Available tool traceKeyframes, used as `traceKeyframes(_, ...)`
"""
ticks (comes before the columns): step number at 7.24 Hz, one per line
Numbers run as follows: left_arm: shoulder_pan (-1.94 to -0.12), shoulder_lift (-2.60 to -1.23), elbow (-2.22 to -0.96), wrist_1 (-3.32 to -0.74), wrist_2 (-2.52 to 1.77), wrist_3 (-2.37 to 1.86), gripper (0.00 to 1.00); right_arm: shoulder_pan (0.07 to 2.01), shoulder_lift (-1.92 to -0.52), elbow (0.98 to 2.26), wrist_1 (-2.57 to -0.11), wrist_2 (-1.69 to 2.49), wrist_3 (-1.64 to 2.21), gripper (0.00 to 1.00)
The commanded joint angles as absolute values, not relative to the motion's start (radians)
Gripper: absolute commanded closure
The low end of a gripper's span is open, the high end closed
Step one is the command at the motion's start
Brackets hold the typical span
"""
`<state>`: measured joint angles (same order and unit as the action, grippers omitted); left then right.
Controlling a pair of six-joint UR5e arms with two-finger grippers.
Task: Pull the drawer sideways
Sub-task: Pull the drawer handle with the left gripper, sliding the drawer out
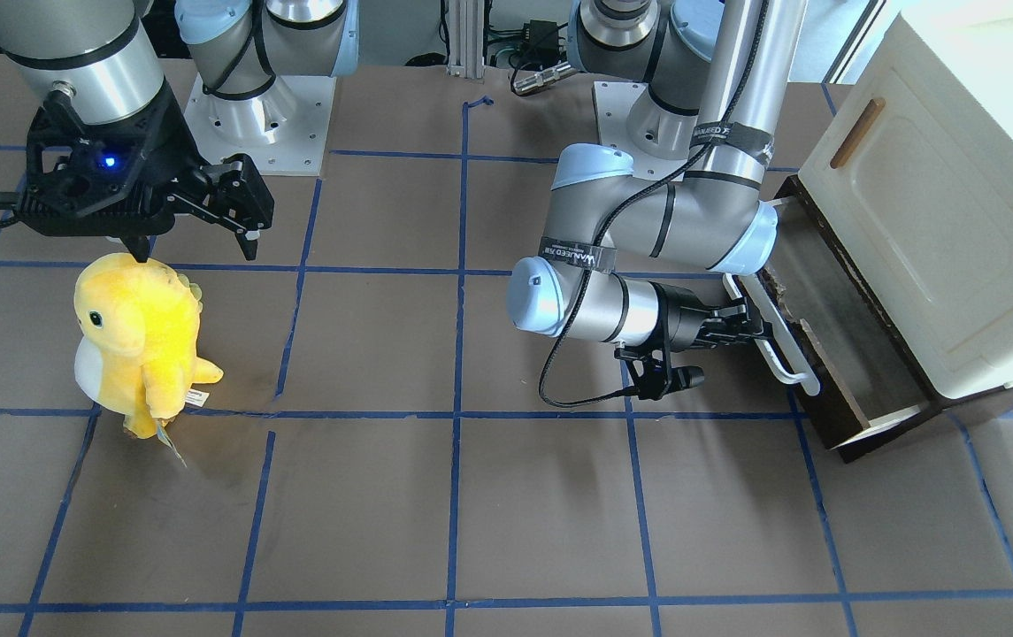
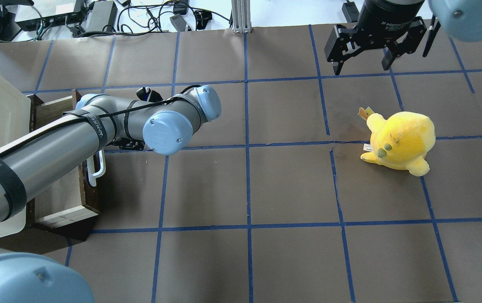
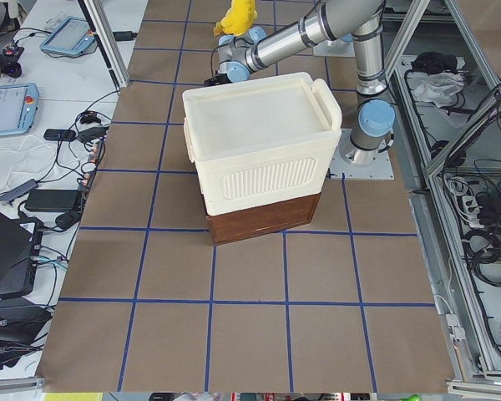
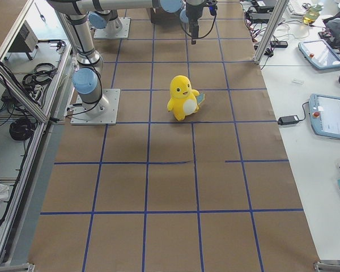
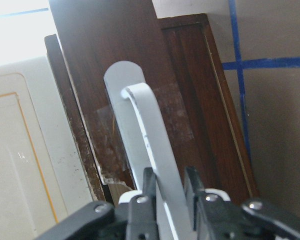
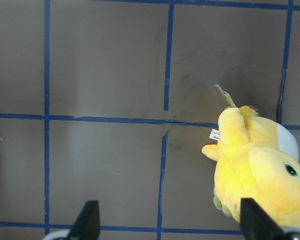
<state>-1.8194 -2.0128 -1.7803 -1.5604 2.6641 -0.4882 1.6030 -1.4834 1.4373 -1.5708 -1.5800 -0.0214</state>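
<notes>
The drawer (image 1: 838, 354), part open, lies just beyond my left gripper (image 5: 170, 181), whose jaws are clamped around its white handle (image 5: 152, 135). I should pull straight back, level, with the grip square so nothing binds.

Bright, even light from above leaves only soft, faint shadows on the brown paper-covered table (image 1: 382, 531), one of them beside the yellow plush toy (image 1: 139, 336). The cream plastic cabinet (image 1: 957, 177) burns out to white glare at its top. In the left wrist view, the long white bar handle (image 5: 155, 150) and the left gripper (image 5: 170, 176) at the bottom edge are slightly out of focus.
</notes>
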Motion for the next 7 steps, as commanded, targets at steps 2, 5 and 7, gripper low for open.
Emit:
traceKeyframes(2, -1.845, -2.025, -1.759, -1.562, 2.643, -0.485, 0.86, 1.603, -1.483, 1.437, -1.571, -1.58, -0.021, 0.0)
traceKeyframes(5, -1.845, -2.016, -1.764, -1.572, 2.657, -0.476, 0.0, 1.603, -1.483, 1.437, -1.571, -1.58, -0.021, 0.0)
traceKeyframes(7, -1.844, -1.999, -1.775, -1.575, 2.658, -0.474, 0.0, 1.603, -1.483, 1.437, -1.571, -1.58, -0.021, 0.0)
